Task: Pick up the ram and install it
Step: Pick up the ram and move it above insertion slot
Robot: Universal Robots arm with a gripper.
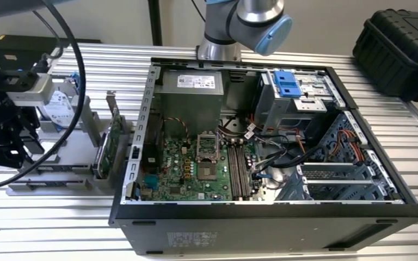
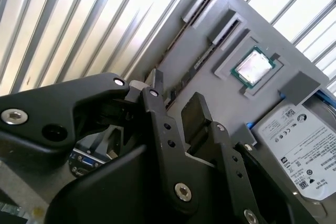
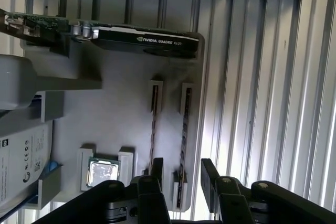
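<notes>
Two thin ram sticks stand on edge in slots of a grey holder (image 3: 121,98), one ram (image 3: 184,129) nearer the holder's rim and a second ram (image 3: 153,124) beside it. My gripper (image 3: 179,182) hangs just above them, open, with its black fingers (image 3: 210,179) on either side of the rim-side stick; I cannot tell if they touch it. In the second wrist view the gripper (image 2: 176,90) is over the same slotted holder (image 2: 220,98). In the exterior view the gripper (image 1: 6,149) is at the exterior view's left, outside the computer case (image 1: 267,212).
The holder also carries a silver processor chip (image 3: 102,172), a hard drive (image 2: 299,150) and an upright expansion card (image 3: 142,39). The open case shows a green motherboard (image 1: 187,168) with long ram slots (image 1: 238,168). A black hard case (image 1: 401,49) sits at the back right.
</notes>
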